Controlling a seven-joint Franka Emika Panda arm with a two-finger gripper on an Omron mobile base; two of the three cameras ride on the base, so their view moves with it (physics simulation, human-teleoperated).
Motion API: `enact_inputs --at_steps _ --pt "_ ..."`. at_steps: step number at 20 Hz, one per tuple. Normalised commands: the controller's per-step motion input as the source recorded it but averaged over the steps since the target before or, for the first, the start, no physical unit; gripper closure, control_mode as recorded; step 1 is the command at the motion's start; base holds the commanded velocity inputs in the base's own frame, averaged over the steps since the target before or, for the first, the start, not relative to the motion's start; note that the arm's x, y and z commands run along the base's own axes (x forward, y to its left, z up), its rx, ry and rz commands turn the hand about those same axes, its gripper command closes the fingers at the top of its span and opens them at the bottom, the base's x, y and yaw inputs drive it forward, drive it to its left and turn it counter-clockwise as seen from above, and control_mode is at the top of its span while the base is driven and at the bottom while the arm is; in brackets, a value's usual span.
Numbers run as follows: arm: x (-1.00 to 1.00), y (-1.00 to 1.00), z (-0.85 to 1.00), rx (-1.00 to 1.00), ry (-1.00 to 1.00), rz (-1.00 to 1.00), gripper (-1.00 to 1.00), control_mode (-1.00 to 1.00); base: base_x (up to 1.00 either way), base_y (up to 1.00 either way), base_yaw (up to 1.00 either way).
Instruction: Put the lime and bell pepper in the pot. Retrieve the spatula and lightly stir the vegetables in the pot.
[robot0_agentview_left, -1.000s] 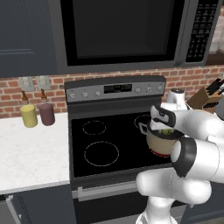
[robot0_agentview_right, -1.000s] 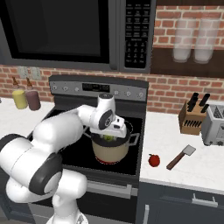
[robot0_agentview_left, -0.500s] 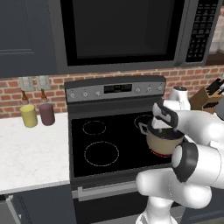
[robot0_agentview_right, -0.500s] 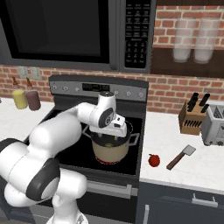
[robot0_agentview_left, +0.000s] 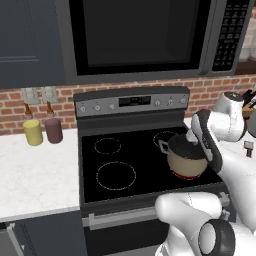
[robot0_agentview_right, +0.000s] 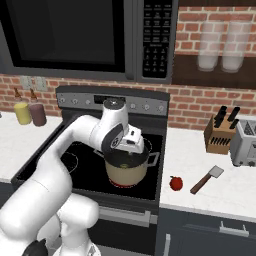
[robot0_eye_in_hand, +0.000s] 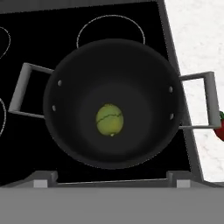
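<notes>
**Lime lies in the pot; the bell pepper is next**

Lime (robot0_eye_in_hand: 109, 119) rests alone on the dark bottom of the pot (robot0_agentview_right: 128, 171), which stands on the front right burner of the stove (robot0_agentview_left: 120, 170). The pincer (robot0_agentview_right: 131, 146) hangs just above the pot's mouth with its jaws spread wide and nothing between them. The bell pepper (robot0_agentview_right: 175, 183) waits on the white tabletop (robot0_agentview_right: 210, 185) to the right of the stove, near the spatula (robot0_agentview_right: 206, 179) but apart from it.

In my judgement the step in hand is to leave the pot and fetch the pepper. It is better to lift straight up first, so that the fingers do not catch the rim or the loop handles, and only then swing to the right. The pepper is small and glossy, so the jaws should come down centred over it and close around its body, not the stem.

Compared with one second ago, the jaws have opened and the lime has dropped from them to the pot's bottom; the hand now stands a little higher.
</notes>
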Motion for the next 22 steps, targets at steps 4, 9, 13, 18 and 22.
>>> enact_inputs --at_steps 4,9,13,18,22 --pt "-0.83 -0.52 0.77 0.00 -0.18 0.00 -1.00 -1.00 0.00 0.00 0.00" --pt "-0.70 -0.85 0.32 0.00 -0.10 0.00 -1.00 -1.00 0.00 0.00 0.00" --pt "-0.51 -0.92 0.01 0.00 -0.07 0.00 -1.00 -1.00 0.00 0.00 0.00" --pt "-0.08 -0.76 -0.03 0.00 -0.01 0.04 -1.00 -1.00 0.00 0.00 0.00" --pt "0.18 -0.37 -0.17 0.00 0.00 0.08 -1.00 -1.00 0.00 0.00 0.00"
